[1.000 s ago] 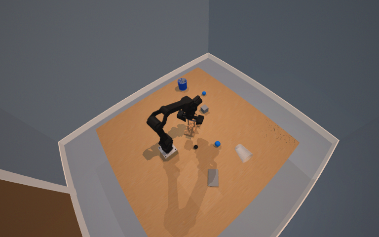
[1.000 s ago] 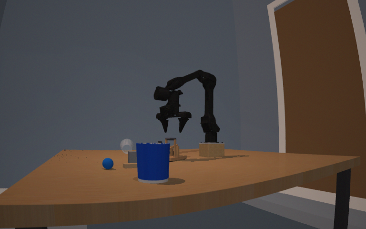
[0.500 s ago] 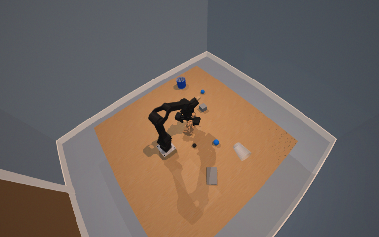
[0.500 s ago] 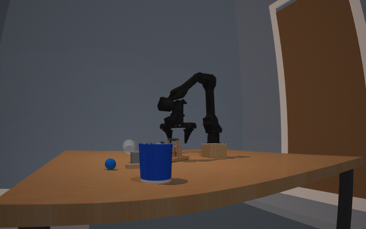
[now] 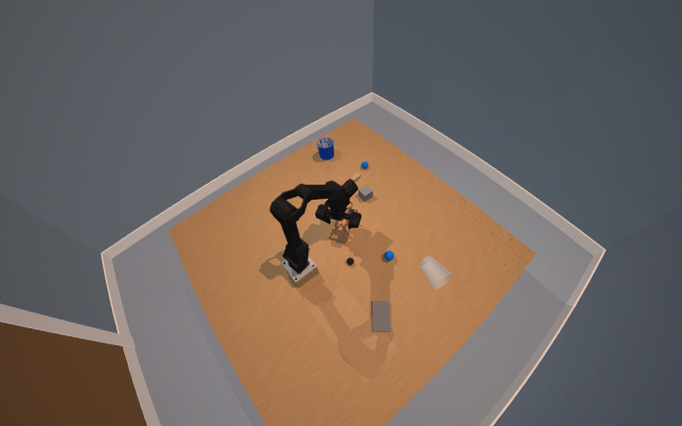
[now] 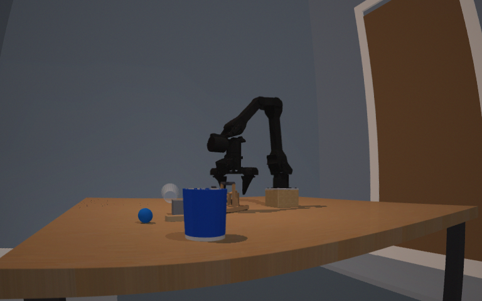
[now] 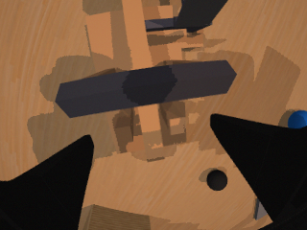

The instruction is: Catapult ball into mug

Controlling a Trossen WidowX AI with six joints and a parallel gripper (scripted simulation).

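The small wooden catapult with a dark crossbar stands on the table under my gripper. The gripper is open and empty, pointing down, with its fingertips spread to either side of the catapult in the wrist view. The catapult's far end is cut off there and mostly hidden by the arm in the top view. The blue mug stands upright near the table's far edge. One blue ball lies near the mug. Another blue ball lies beside the catapult.
A small black ball lies near the arm's base. A grey block and a wooden strip are between catapult and mug. A clear ribbed cup lies on its side. A flat grey box lies farther away.
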